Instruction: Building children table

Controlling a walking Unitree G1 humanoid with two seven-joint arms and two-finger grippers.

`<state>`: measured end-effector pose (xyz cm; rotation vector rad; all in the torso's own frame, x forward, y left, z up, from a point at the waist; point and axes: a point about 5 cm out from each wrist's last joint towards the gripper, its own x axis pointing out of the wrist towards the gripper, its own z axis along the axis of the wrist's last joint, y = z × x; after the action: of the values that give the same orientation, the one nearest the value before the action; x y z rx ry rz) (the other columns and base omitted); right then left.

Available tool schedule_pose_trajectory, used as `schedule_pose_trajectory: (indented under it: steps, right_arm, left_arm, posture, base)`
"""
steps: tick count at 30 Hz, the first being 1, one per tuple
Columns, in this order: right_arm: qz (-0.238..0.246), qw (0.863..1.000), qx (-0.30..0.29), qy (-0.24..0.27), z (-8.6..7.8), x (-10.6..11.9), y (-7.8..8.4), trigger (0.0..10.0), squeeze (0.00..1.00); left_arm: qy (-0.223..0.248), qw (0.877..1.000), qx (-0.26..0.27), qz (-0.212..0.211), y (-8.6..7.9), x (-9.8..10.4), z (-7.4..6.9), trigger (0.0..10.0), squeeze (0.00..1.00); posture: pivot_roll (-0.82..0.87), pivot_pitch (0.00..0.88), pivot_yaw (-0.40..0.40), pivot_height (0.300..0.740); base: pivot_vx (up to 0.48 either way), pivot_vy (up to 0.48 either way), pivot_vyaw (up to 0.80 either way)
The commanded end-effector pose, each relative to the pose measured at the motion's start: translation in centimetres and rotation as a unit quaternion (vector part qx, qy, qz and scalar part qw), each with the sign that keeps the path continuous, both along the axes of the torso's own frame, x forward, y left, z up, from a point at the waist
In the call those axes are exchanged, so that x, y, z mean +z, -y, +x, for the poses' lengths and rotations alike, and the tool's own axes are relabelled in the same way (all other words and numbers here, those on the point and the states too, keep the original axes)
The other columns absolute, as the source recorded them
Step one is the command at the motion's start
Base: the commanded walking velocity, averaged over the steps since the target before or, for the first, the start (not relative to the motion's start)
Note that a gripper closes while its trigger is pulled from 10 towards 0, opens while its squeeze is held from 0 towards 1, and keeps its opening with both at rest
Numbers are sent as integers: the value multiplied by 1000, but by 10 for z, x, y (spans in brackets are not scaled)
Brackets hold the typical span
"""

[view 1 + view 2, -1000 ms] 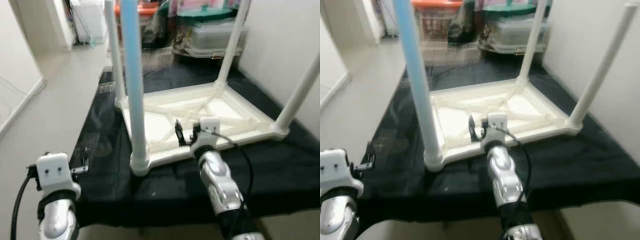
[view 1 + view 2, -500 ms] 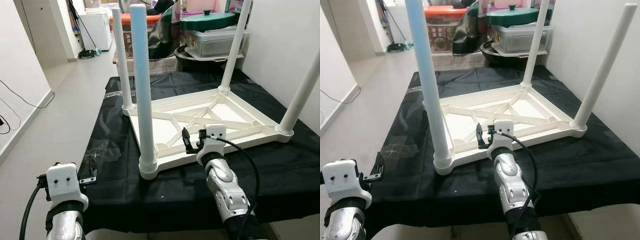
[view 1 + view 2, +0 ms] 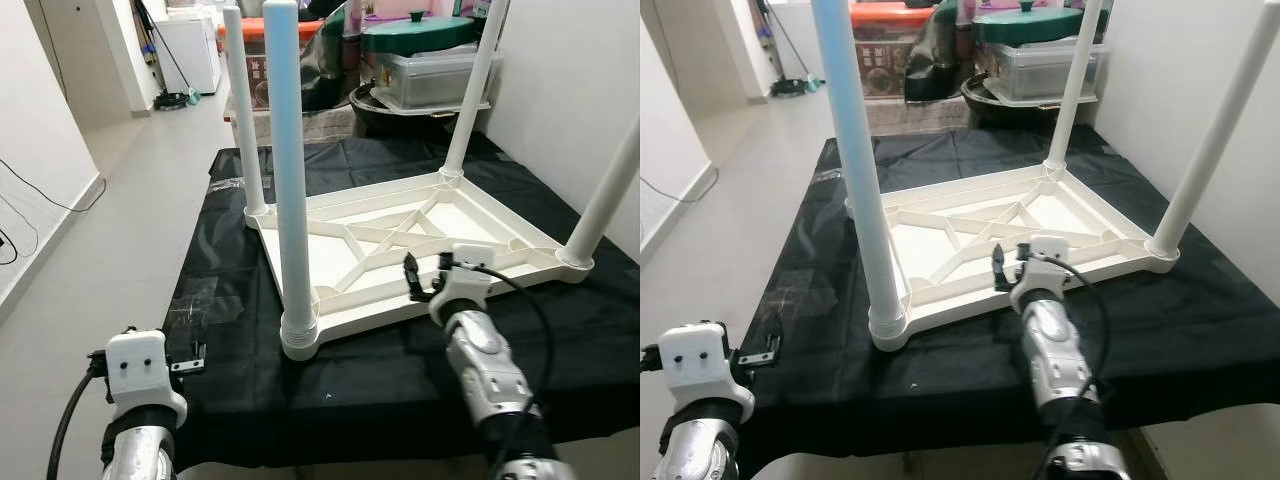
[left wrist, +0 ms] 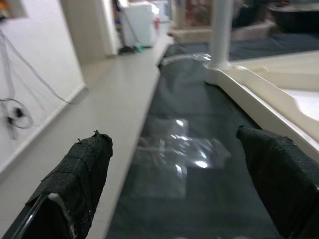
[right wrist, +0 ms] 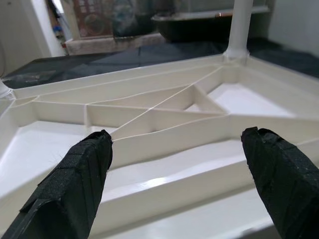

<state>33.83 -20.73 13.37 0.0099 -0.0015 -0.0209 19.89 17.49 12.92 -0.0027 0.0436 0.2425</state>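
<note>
1. With the white children's table (image 3: 410,240) lying upside down on a black cloth (image 3: 560,360) that covers a raised surface, all four legs already point up, one at each corner of the ribbed underside.
2. Nearest the robot is the front-left leg (image 3: 288,180), seated in its corner socket; the back-left leg (image 3: 240,110), back-right leg (image 3: 472,90) and front-right leg (image 3: 608,190) stand in theirs too. Whether each is pushed fully home, I can't tell from these views.
3. Over on the right, the right gripper (image 3: 428,280) hovers just over the near rim of the tabletop frame. Its wrist camera looks along the diagonal ribs (image 5: 164,109), and the fingers (image 5: 75,189) are spread wide, holding nothing.
4. Down low on the left, the left gripper (image 3: 190,355) sits by the near-left part of the cloth, well apart from the table. Its fingers (image 4: 79,169) are also splayed apart and empty, with a shiny patch of clear plastic (image 4: 184,149) on the cloth ahead of them.
5. My read: assembly looks close to finished. What seems left is checking the legs are firm, then turning the table onto its feet.
6. Behind the table, a green-lidded storage box (image 3: 425,65) and other clutter crowd the floor.
</note>
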Motion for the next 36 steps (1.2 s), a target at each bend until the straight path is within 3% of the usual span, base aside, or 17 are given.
schedule_pose_trajectory:
  steps: [1, 2, 5, 6, 9, 11, 20, 31, 34, 35, 36]
  right_arm:
    - [0, 1000, 14, 4, -4, -3, 4, 10000, 0]
    - [0, 1000, 14, 4, -4, -3, 4, 10000, 0]
    - [-9, 998, 57, 8, -24, -4, 10, 10000, 0]
    - [-9, 998, 57, 8, -24, -4, 10, 10000, 0]
    - [9, 989, 146, 0, -46, -11, -7, 10000, 0]
    - [21, 988, 155, -2, -50, -13, -6, 10000, 0]
    - [11, 992, 128, 4, -40, -12, 6, 10000, 0]
    - [17, 992, 121, -4, -27, -5, 15, 10000, 0]
    - [23, 976, 215, -32, -23, -2, 14, 10000, 0]
    - [23, 976, 215, -32, -23, -2, 14, 10000, 0]
    - [32, 966, 255, -40, -23, 1, 13, 10000, 0]
  left_arm:
    - [-22, 1000, -21, -6, 2, -9, -1, 10000, 0]
    - [-22, 1000, -21, -6, 2, -9, -1, 10000, 0]
    - [-31, 993, -112, -23, 18, -16, -8, 10000, 0]
    - [-31, 993, -112, -23, 18, -16, -8, 10000, 0]
    - [-48, 980, -188, -32, 38, -22, -19, 10000, 0]
    - [-54, 975, -210, -42, 46, -25, -24, 10000, 0]
    - [-64, 970, -232, -35, 54, -30, -27, 10000, 0]
    - [-67, 968, -240, -32, 55, -31, -29, 10000, 0]
    - [-70, 967, -242, -32, 55, -33, -29, 10000, 0]
    - [-70, 967, -242, -32, 55, -33, -29, 10000, 0]
    - [-72, 967, -243, -32, 55, -33, -29, 10000, 0]
  posture:
    - [65, 0, 5, 740]
    - [65, 0, 5, 740]
    - [57, 0, 14, 740]
    - [57, 0, 14, 740]
    - [57, 0, 20, 740]
    - [53, 0, 23, 740]
    - [52, 0, 24, 740]
    - [61, 4, 16, 740]
    - [58, 9, 19, 740]
    - [58, 9, 19, 740]
    - [58, 9, 19, 740]
  base:
    - [0, 0, 0]
    - [0, 0, 0]
    - [0, 0, 0]
    - [0, 0, 0]
    - [0, 0, 0]
    - [0, 0, 0]
    - [0, 0, 711]
    - [0, 0, 0]
    - [0, 0, 0]
    - [0, 0, 0]
    - [0, 0, 0]
